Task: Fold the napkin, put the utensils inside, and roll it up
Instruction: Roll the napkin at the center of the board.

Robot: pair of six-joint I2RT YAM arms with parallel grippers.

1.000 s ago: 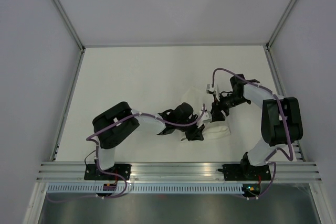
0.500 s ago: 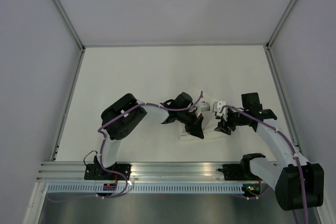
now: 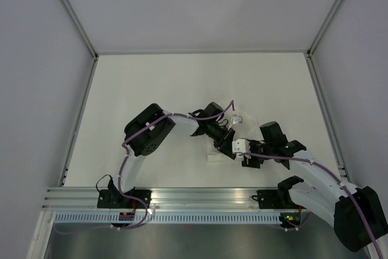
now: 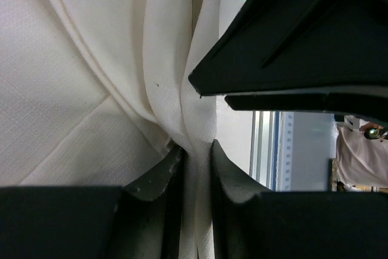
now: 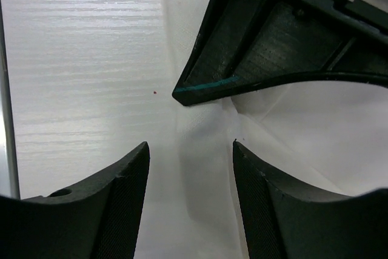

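The white napkin (image 3: 213, 157) lies bunched at mid-table, mostly hidden under both grippers. My left gripper (image 3: 227, 148) is shut on a gathered fold of it. In the left wrist view the cloth (image 4: 91, 77) runs down between the closed fingertips (image 4: 195, 153). My right gripper (image 3: 241, 153) is just to the right of the left one and open. In the right wrist view its jaws (image 5: 191, 168) stand wide apart over the napkin's edge (image 5: 303, 125), with a left finger (image 5: 267, 40) right ahead. The utensils are out of view.
The white table (image 3: 151, 89) is walled by grey panels with metal rails at the left (image 3: 79, 119) and right (image 3: 327, 119). An aluminium rail (image 3: 206, 197) runs along the near edge. The right gripper's black body (image 4: 303, 40) fills the left wrist view's upper right.
My right arm has swung from the far right round to the near side, and its gripper now comes at the napkin from the right front. The left gripper stayed on the cloth.
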